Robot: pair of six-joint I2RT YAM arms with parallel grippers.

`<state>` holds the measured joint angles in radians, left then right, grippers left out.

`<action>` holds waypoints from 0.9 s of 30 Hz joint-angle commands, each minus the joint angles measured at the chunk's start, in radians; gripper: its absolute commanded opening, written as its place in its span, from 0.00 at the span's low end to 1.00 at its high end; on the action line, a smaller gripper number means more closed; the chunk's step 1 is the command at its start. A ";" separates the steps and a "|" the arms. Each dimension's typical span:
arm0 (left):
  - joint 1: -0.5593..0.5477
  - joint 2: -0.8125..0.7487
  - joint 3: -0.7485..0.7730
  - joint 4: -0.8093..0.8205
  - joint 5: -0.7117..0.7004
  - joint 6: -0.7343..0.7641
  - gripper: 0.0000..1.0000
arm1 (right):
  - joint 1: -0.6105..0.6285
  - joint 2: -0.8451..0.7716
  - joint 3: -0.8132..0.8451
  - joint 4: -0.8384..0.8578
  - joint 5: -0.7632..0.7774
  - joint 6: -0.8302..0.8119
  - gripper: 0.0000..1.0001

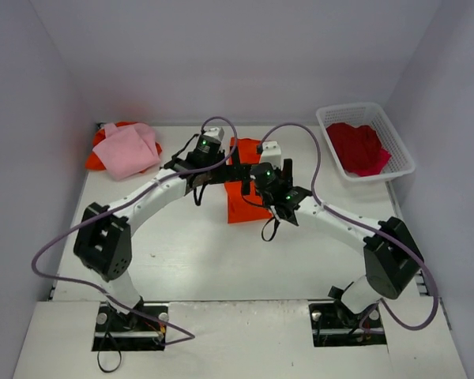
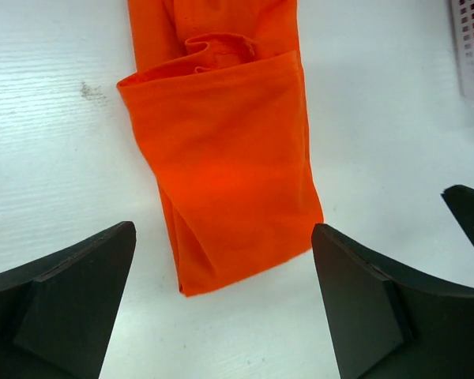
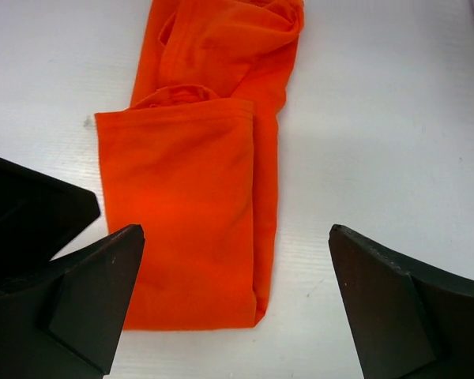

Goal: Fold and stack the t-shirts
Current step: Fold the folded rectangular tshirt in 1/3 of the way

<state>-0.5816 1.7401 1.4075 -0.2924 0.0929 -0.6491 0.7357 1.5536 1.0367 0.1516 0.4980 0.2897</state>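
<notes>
An orange t-shirt (image 1: 241,207) lies folded into a long strip at the table's middle, with one end doubled back over itself. It shows in the left wrist view (image 2: 221,158) and the right wrist view (image 3: 193,213). My left gripper (image 1: 221,175) is open and empty above the shirt's near end (image 2: 223,237). My right gripper (image 1: 257,183) is also open and empty just beside it, jaws wide over the same end (image 3: 235,233). A folded pink t-shirt (image 1: 126,150) lies on another orange one (image 1: 95,162) at the far left.
A white basket (image 1: 355,109) at the far right holds red t-shirts (image 1: 359,146); its corner shows in the left wrist view (image 2: 470,39). Purple cables loop over both arms. White walls close in the table on three sides.
</notes>
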 commanded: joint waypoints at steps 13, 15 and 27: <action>-0.093 -0.369 -0.315 0.035 -0.058 -0.101 0.88 | 0.110 -0.234 -0.190 -0.049 0.060 0.160 1.00; -0.112 -0.361 -0.321 0.030 -0.068 -0.113 0.88 | 0.113 -0.248 -0.198 -0.046 0.059 0.155 1.00; -0.144 -0.438 -0.403 0.029 -0.136 -0.179 0.88 | 0.194 -0.083 -0.087 -0.081 0.051 -0.195 0.96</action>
<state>-0.7250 1.3720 0.9836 -0.2958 0.0017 -0.8089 0.8993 1.4467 0.8963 0.0834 0.5270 0.1898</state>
